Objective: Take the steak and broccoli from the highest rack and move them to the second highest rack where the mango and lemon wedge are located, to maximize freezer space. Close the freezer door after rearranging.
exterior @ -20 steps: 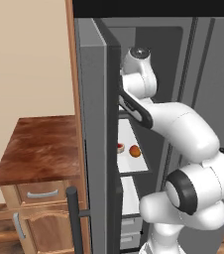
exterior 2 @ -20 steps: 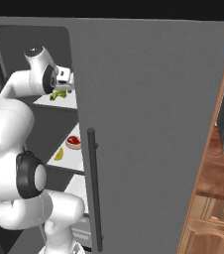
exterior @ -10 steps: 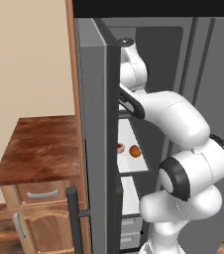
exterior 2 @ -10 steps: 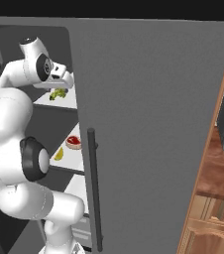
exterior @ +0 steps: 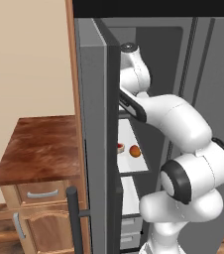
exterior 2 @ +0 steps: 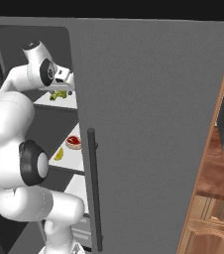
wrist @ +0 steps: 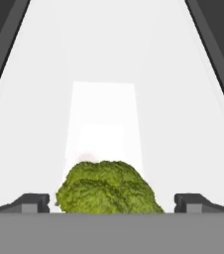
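Observation:
My gripper (wrist: 112, 203) is open on the highest rack (wrist: 109, 74), and the green broccoli (wrist: 109, 188) lies between its two dark fingertips (wrist: 32, 202), close to the hand. From the right base view the broccoli (exterior 2: 59, 94) sits on that top rack (exterior 2: 47, 101) just under my hand. One shelf down, on the second highest rack (exterior 2: 69, 158), rest the steak (exterior 2: 74, 141) and the yellow lemon wedge (exterior 2: 58, 155). The mango (exterior: 134, 151) lies beside the steak (exterior: 120, 147). The freezer door (exterior 2: 148, 124) stands open.
The door's long dark handle (exterior 2: 91, 188) runs down in front of the shelves. A wooden counter with drawers (exterior: 39, 149) stands left of the freezer. White drawers (exterior: 129, 228) sit low inside. My arm fills most of the freezer opening.
My wrist has risen and swung further into the freezer at the top rack. The broccoli, steak, mango and lemon wedge have stayed where they were.

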### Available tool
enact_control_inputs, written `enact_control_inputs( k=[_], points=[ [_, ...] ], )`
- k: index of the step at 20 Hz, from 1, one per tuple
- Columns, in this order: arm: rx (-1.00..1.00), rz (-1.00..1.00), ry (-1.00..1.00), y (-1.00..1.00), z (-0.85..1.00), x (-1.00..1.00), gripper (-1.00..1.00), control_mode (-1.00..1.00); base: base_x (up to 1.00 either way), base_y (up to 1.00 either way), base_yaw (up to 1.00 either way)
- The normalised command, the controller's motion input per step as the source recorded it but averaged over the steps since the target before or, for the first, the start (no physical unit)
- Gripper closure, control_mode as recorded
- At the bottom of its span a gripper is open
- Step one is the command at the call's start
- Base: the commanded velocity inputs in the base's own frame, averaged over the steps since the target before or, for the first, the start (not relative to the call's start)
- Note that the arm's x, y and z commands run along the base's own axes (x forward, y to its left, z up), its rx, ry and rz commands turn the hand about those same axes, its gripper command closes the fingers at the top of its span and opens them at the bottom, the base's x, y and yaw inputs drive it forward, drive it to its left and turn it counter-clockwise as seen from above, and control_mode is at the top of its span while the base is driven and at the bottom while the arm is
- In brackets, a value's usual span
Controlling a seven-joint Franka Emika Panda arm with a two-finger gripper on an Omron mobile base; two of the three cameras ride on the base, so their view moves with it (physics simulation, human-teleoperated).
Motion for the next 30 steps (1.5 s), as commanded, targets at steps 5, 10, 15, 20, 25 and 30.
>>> enact_control_inputs(
  k=[5, 10, 15, 20, 25, 30],
  points=[
    [0.00, 0.00, 0.00, -0.09, -0.41, 0.00, -1.00, -1.00, 0.00, 0.00, 0.00],
    [0.00, 0.00, 0.00, 0.00, -0.49, 0.00, 1.00, -1.00, 0.00, 0.00, 0.00],
    [0.00, 0.03, 0.00, 0.00, -0.34, -0.02, 1.00, -1.00, 0.00, 0.00, 0.00],
    [0.00, 0.06, -0.11, -0.01, -0.24, -0.55, 1.00, -1.00, 0.00, 0.00, 0.00],
    [0.01, 0.01, -0.13, 0.00, -0.08, -0.90, 1.00, -1.00, 0.00, 0.00, 0.00],
    [0.05, 0.00, -0.01, 0.00, 0.00, -0.98, 1.00, -1.00, 0.00, 0.00, 0.00]
  ],
)
